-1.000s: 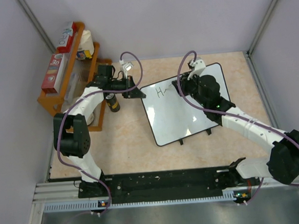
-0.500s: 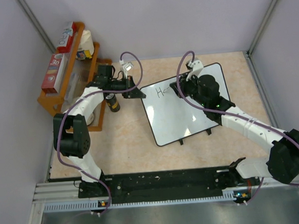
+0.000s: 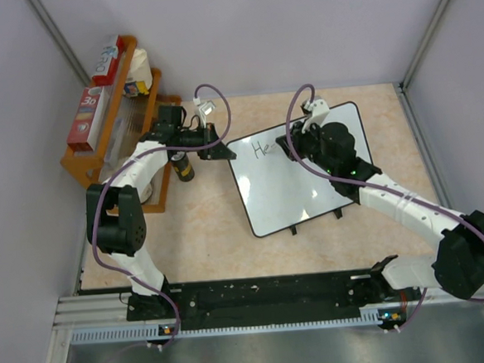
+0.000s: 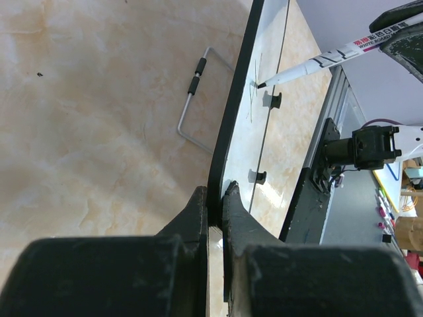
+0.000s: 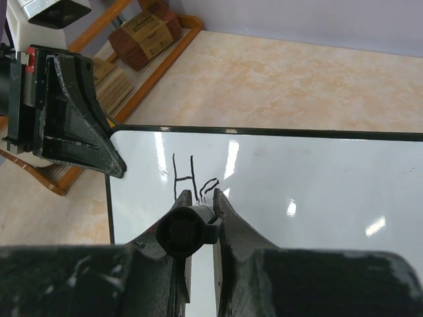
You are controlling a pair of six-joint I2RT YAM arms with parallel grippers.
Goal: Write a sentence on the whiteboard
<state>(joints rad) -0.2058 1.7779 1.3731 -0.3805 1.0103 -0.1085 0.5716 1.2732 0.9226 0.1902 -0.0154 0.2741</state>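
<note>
**Whiteboard pinched at one corner while a marker wrote "He"**

Whiteboard (image 3: 297, 190), white with a thin black rim, sat on the tan marbled table (image 3: 203, 226) in the far middle of the overhead view, turned at an angle, its two small black feet on the near edge. The sentence (image 3: 261, 150) so far read "He" in thin dark strokes near the board's far-left corner.

The left gripper (image 3: 223, 152) reached that corner from the left. In its wrist view the left gripper (image 4: 215, 198) had its two fingers closed tight on the black rim of the whiteboard (image 4: 264, 132), seen almost edge-on.

The right gripper (image 3: 293, 140) hovered over the far edge of the board, just right of the letters. In its wrist view the right gripper (image 5: 198, 198) was clamped shut around a marker (image 5: 182, 231), seen end-on, with the sentence (image 5: 195, 179) just beyond it on the glossy whiteboard (image 5: 317, 191). From the left wrist, the marker (image 4: 330, 56) was white with dark print, its dark tip at the board's surface.

A wooden rack (image 3: 107, 158) stood at the far left.
</note>
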